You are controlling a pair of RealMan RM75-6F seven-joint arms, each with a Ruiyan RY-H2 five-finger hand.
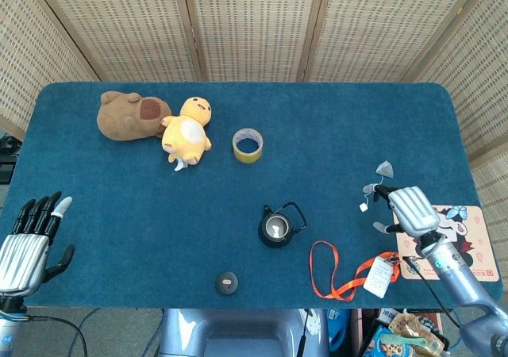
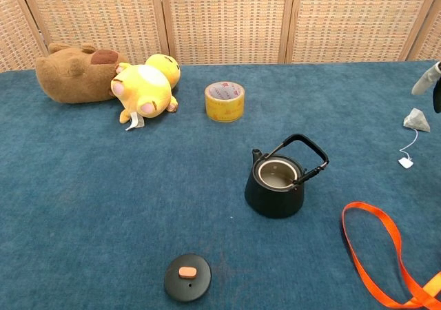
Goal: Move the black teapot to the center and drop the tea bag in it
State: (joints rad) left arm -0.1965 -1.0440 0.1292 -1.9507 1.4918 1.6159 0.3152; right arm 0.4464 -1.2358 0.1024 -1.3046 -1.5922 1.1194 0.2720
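The black teapot (image 1: 279, 226) (image 2: 278, 182) stands lidless near the table's middle, its handle tilted to the right. Its round black lid (image 1: 228, 282) (image 2: 187, 276) lies in front of it. The tea bag (image 1: 385, 169) (image 2: 416, 119) lies at the right, its string running down to a small tag (image 1: 363, 207) (image 2: 405, 162). My right hand (image 1: 403, 209) hovers just below the tea bag with fingers spread, holding nothing; only a fingertip (image 2: 426, 80) shows in the chest view. My left hand (image 1: 30, 239) is open at the table's front left corner.
A brown plush (image 1: 127, 115) and a yellow plush (image 1: 187, 130) lie at the back left, with a roll of yellow tape (image 1: 247, 145) beside them. An orange lanyard with a card (image 1: 349, 276) lies front right, next to a printed mat (image 1: 468, 242).
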